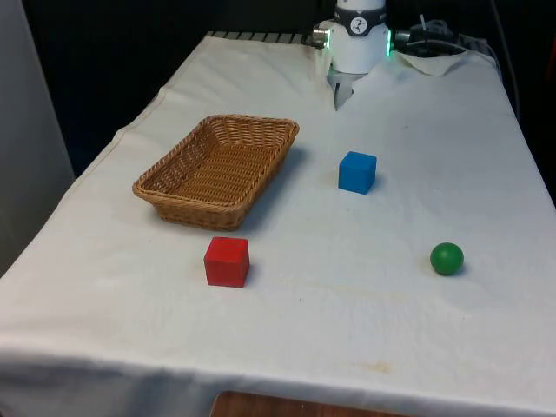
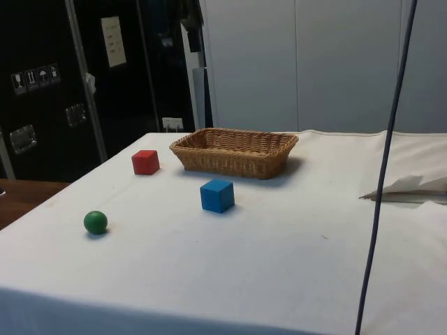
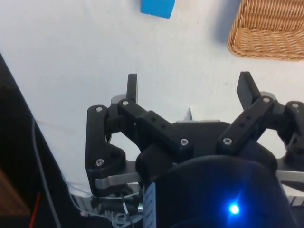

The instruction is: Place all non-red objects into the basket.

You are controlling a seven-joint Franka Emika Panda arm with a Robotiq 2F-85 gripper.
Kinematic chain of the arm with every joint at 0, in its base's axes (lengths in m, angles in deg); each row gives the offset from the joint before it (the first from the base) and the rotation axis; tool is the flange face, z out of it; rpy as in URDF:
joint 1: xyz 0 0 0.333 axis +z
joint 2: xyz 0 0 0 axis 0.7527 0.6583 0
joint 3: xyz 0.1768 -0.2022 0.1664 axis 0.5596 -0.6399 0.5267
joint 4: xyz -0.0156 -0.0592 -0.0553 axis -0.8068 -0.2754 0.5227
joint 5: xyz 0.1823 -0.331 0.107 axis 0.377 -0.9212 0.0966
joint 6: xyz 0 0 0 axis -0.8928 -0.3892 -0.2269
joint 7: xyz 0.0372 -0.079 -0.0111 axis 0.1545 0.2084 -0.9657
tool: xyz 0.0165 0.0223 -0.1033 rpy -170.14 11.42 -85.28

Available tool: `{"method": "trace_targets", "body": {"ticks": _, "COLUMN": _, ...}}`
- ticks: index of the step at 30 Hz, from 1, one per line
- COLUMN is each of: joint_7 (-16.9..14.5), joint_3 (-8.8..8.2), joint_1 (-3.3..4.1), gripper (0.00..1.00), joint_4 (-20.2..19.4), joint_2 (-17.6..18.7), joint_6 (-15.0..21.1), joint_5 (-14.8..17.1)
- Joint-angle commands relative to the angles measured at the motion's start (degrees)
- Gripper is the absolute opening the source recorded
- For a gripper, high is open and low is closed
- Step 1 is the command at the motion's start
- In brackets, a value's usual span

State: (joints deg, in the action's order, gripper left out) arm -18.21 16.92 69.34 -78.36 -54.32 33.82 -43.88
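Just 1 basket (image 1: 217, 169), 2 cubes (image 1: 357, 171), 1 ball (image 1: 446, 258)

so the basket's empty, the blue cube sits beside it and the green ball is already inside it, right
Not quite: the green ball is not inside the basket; it lies on the cloth, well apart from it, as the front view shows. The basket is empty and the blue cube sits beside it.

a basket (image 1: 217, 169) sits on the table (image 1: 347, 330) toward the front view's left; one cube (image 1: 227, 261) lies before it, another cube (image 1: 357, 172) to its right, a ball (image 1: 446, 259) farther right.
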Motion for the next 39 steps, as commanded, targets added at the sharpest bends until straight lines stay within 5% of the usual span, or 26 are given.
{"method": "trace_targets", "body": {"ticks": 1, "joint_7": 1.03, "joint_3": 0.06, "joint_1": 0.11, "gripper": 1.00, "joint_4": -0.69, "joint_2": -0.06, "joint_6": 1.38, "joint_5": -0.52}}
{"method": "trace_targets", "body": {"ticks": 16, "joint_7": 4.58, "joint_3": 1.32, "joint_1": 0.17, "gripper": 1.00, "joint_4": -8.71, "joint_2": -1.60, "joint_6": 10.03, "joint_5": -0.11}}
{"method": "trace_targets", "body": {"ticks": 17, "joint_7": 3.95, "joint_3": 1.26, "joint_1": 0.00, "gripper": 1.00, "joint_4": -7.68, "joint_2": -1.03, "joint_6": 8.59, "joint_5": -0.06}}
{"method": "trace_targets", "body": {"ticks": 20, "joint_7": 5.04, "joint_3": 1.60, "joint_1": 0.06, "gripper": 1.00, "joint_4": -11.17, "joint_2": -1.72, "joint_6": 12.66, "joint_5": 0.06}}
{"method": "trace_targets", "body": {"ticks": 39, "joint_7": 6.47, "joint_3": 1.83, "joint_1": -0.23, "gripper": 1.00, "joint_4": -17.99, "joint_2": 0.63, "joint_6": 22.46, "joint_5": 2.98}}
